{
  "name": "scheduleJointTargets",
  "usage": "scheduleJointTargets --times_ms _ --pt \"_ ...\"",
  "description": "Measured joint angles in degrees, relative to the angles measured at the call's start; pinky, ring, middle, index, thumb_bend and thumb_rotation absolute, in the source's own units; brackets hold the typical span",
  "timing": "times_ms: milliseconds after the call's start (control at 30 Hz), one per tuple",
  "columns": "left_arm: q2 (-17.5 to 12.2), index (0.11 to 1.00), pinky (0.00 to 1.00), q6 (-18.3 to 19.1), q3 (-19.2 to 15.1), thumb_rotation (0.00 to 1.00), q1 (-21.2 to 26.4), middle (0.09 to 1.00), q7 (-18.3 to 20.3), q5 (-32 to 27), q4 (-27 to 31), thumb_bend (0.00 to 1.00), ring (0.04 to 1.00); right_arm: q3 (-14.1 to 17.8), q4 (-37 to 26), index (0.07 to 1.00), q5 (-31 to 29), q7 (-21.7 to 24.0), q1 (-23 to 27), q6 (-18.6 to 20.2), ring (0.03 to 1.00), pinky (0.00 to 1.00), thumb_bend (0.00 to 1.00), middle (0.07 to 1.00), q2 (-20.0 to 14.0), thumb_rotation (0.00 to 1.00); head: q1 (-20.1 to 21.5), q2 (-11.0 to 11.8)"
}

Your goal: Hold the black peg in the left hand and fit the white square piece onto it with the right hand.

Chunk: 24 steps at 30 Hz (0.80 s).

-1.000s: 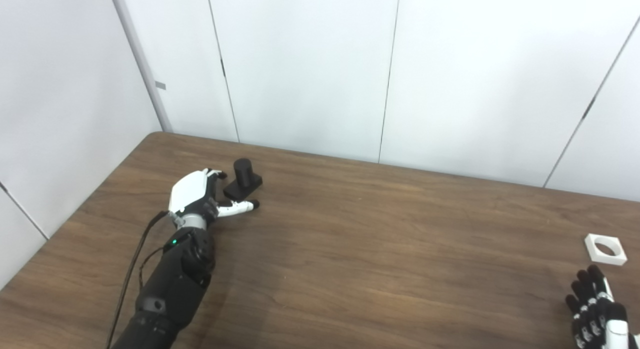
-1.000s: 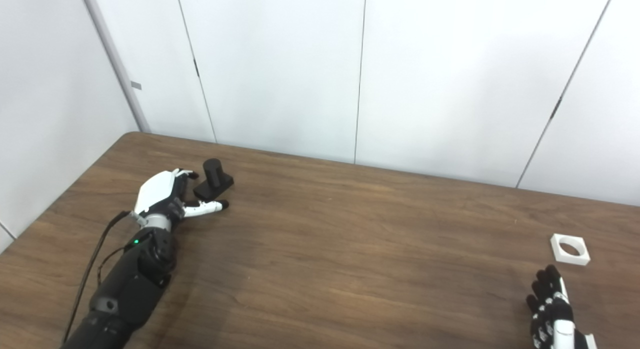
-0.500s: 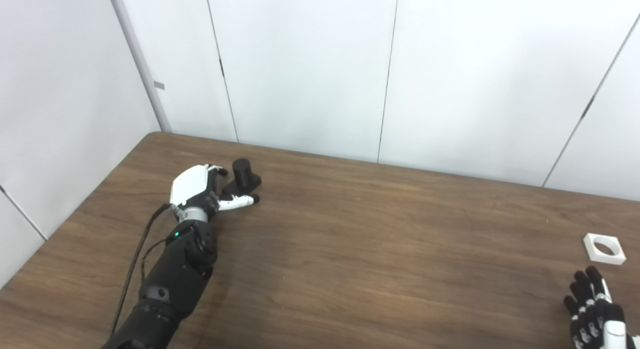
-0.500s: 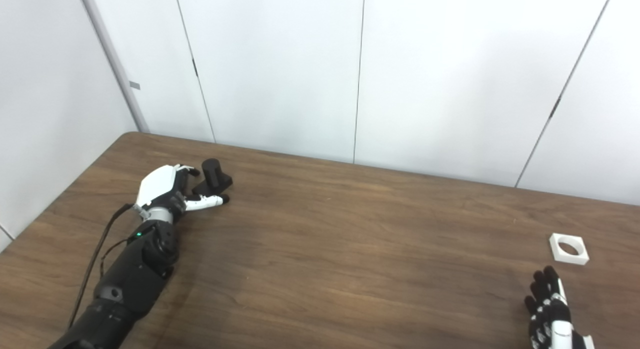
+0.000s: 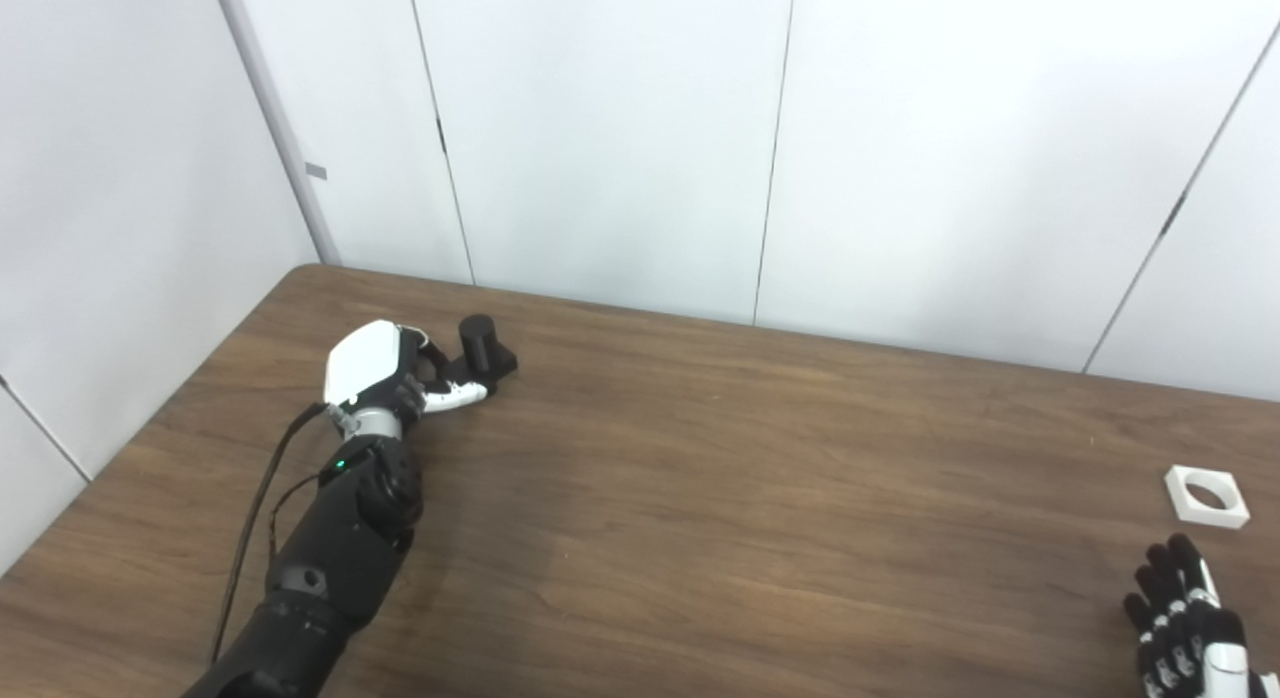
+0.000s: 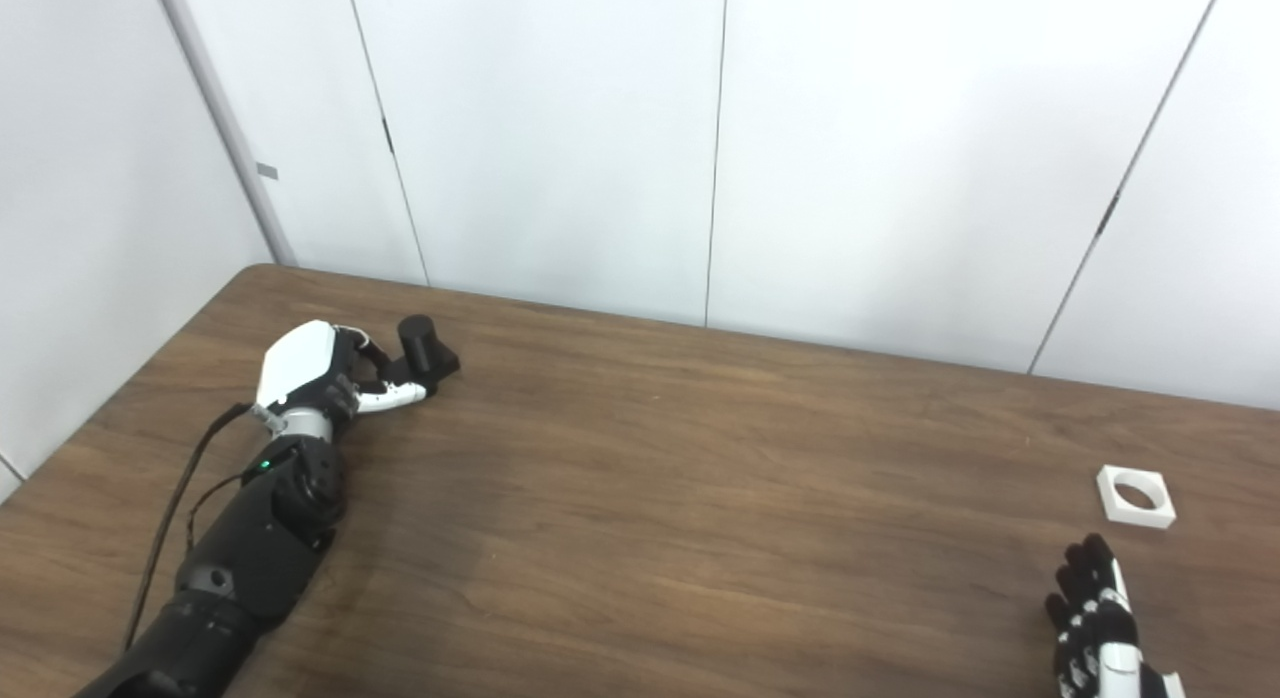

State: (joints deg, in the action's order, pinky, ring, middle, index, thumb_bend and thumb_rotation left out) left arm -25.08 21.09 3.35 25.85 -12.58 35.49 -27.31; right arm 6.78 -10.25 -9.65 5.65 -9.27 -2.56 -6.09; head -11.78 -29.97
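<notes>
right hand (image 5: pixel 1185 623): near edge, fingers spread, holding nothing
white square piece (image 5: pixel 1206 496): flat on table (image 5: pixel 750 478), just beyond right hand, hole up
left hand (image 6: pixel 320 370): fingers curled round black peg (image 6: pixel 424 347) base; firm grasp unclear
peg: upright, far left
room: white wall panels (image 5: pixel 600 128)

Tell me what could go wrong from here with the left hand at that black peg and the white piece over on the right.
The left hand is curled at the black peg near the table's far left corner; an off-centre closing could tip the peg or push it away. The white square piece lies flat near the right edge, so the right hand might nudge it off the table.
</notes>
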Motion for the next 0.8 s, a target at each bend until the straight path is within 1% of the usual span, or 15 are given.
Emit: scheduleJointTargets --times_ms 267,433,633,800 --pt "-0.87 0.487 1.00 -0.98 0.65 0.06 0.02 0.758 0.85 -1.71 0.02 0.52 0.874 0.04 -0.12 1.000 0.24 -0.15 -0.07 0.01 0.998 1.00 0.43 0.989 0.03 1.00 0.09 -0.09" --pt "-1.35 0.487 1.00 -1.36 0.96 0.06 0.01 0.766 2.07 -2.22 0.30 0.52 0.886 0.11 -0.21 1.000 0.26 -0.48 -0.17 0.07 1.000 1.00 0.43 0.985 0.07 1.00 0.00 -0.18" --pt "-1.50 0.487 1.00 -1.79 1.31 0.06 -0.05 0.775 2.46 -3.31 0.63 0.51 0.894 0.00 -0.18 1.000 0.85 -1.04 -0.17 0.09 0.998 1.00 0.43 0.989 0.07 1.00 0.18 -0.35" --pt "-1.85 0.488 1.00 -2.61 2.14 0.06 -0.76 0.784 4.62 -4.08 2.63 0.51 0.909 -0.09 -0.15 1.000 1.50 -1.18 -0.15 0.09 0.991 1.00 0.42 0.982 0.09 1.00 0.61 -0.62"
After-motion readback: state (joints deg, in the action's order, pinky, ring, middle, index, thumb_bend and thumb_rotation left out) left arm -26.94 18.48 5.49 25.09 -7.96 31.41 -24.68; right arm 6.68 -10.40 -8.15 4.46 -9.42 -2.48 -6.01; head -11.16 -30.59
